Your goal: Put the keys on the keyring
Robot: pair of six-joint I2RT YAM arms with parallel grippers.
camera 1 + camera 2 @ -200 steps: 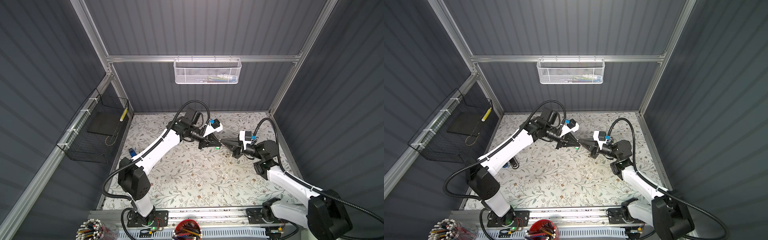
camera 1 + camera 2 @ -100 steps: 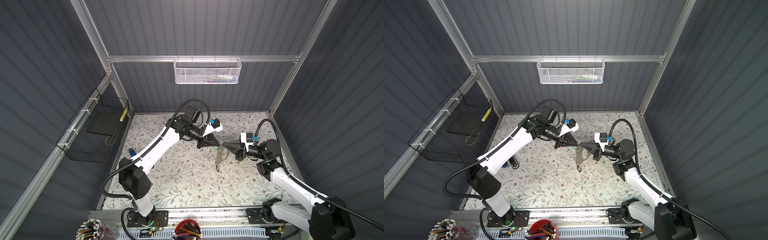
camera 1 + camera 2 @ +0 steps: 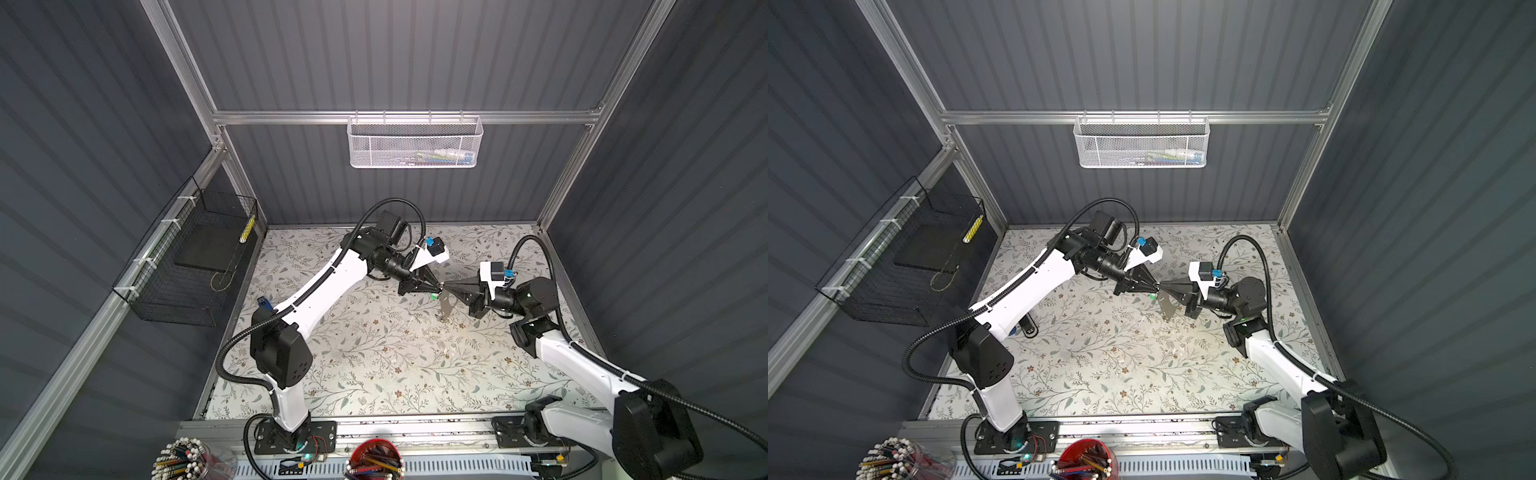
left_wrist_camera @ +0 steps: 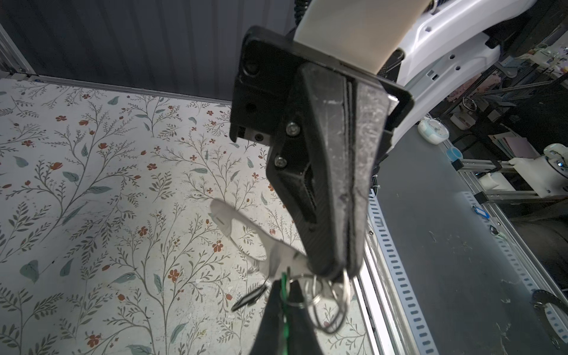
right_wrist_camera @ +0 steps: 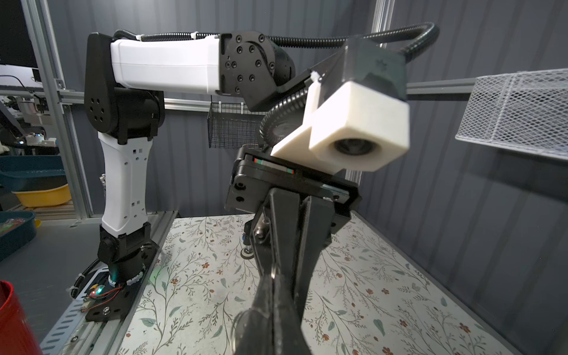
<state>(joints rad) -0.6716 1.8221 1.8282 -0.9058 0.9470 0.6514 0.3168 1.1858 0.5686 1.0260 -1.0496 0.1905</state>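
- Left gripper and right gripper sat tip to tip above the table, right of centre.
- Right was clenched on the end of the keyring. The flat grey plate stuck out from its tips, and the wire loops dangled beside them.
- Left was clenched too. In the left wrist view I saw the green tag pinched edge-on between its fingers.
- In both top views the keyring hung just below the meeting tips, off the table.
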